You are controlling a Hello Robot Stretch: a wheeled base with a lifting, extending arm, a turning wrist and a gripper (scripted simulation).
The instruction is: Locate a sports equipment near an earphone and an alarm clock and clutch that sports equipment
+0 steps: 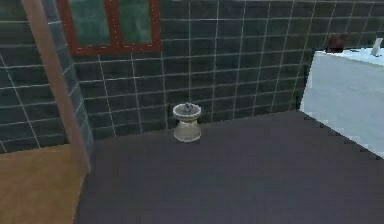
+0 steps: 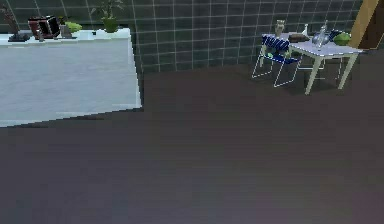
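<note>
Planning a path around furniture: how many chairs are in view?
1. A blue chair stands left of the small white table in the arm side view's upper right. Another could be hidden behind the table.

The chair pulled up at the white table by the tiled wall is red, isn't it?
Not quite. The chair at the white table by the tiled wall is blue, not red. The arm side view shows it, on its right.
</note>
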